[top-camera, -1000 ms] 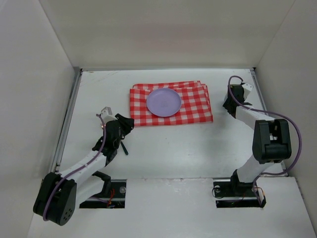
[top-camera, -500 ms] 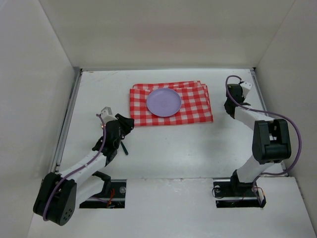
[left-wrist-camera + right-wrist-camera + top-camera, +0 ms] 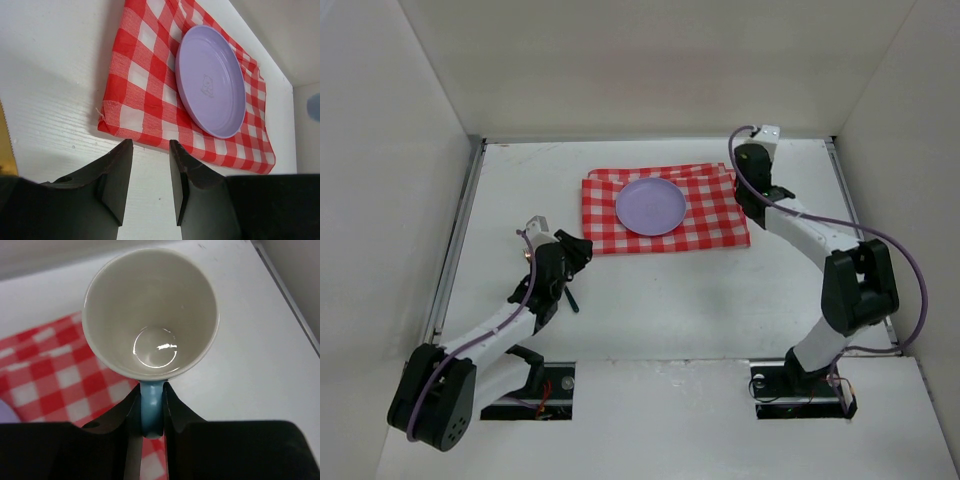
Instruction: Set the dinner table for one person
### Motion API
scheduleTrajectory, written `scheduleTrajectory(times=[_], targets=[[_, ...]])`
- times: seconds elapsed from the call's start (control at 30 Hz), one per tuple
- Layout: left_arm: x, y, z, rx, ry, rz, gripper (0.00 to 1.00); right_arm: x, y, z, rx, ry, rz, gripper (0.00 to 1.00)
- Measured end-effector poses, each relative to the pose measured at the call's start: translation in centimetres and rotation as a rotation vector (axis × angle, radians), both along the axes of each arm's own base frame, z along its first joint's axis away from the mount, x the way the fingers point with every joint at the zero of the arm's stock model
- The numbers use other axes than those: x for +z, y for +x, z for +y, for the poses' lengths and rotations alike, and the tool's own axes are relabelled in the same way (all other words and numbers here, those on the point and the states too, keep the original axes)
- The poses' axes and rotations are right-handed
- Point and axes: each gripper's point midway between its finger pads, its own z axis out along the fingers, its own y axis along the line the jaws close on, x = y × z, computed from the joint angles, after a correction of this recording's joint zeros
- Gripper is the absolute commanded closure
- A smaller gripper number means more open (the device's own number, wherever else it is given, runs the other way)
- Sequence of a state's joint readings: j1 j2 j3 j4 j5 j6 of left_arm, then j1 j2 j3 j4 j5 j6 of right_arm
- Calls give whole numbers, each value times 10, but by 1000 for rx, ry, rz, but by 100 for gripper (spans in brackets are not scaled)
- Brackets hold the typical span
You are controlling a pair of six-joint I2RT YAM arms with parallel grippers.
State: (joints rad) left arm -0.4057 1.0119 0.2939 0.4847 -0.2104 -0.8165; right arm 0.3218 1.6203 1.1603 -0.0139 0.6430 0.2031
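Dinner table point(image 3: 660, 310), white and rail-edged, fills the floor of the overhead view. A folded red-and-white checked cloth point(image 3: 715, 215) lies on its far middle. On the cloth's left half sits a lilac plate point(image 3: 650, 206).

The right gripper point(image 3: 149, 401) is clamped on the blue handle of a white-lined mug point(image 3: 150, 315). The mug is mouth up at the cloth's far right corner, partly over checks and partly over bare top. Its base is not down yet. The left gripper point(image 3: 150, 150) sits low at the cloth's near left corner, its jaws a narrow gap apart with nothing between them.

The step in hand looks like placing the mug to the plate's right. Done well, the mug would come straight down and level, its whole base on one surface rather than straddling the cloth's edge, and well apart from the plate. The jaws would part only once it rests.

A second ago the right arm was out by the right rail. It has since swung inward to the cloth, while the left arm has hardly moved.
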Motion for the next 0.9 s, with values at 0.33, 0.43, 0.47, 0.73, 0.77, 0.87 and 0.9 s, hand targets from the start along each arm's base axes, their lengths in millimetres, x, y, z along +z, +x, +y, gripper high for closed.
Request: scheduleTrajectory(times=[0.33,0.43,0.47,0.73,0.77,0.87,0.9], targets=[[-2,0,-1,-2,4,5,67,-10,71,83,169,2,-20,96],[-4,0,-1,-2,6,10,67,-35,76,89,186,7,27,96],[-5,0,-1,-2,7,12,67,-43,76,90,189,8,45,96],[-15,0,-2,-3,19,41,67,-66,72,102,206,51,97,95],[-16,0,-2,-4,20,43,67,-66,72,104,210,64,96,95],[-16,-1,-3,-8,21,43,67,-67,71,110,216,94,95,94],[-16,0,-4,-9,20,41,67,-68,71,111,218,102,94,93]])
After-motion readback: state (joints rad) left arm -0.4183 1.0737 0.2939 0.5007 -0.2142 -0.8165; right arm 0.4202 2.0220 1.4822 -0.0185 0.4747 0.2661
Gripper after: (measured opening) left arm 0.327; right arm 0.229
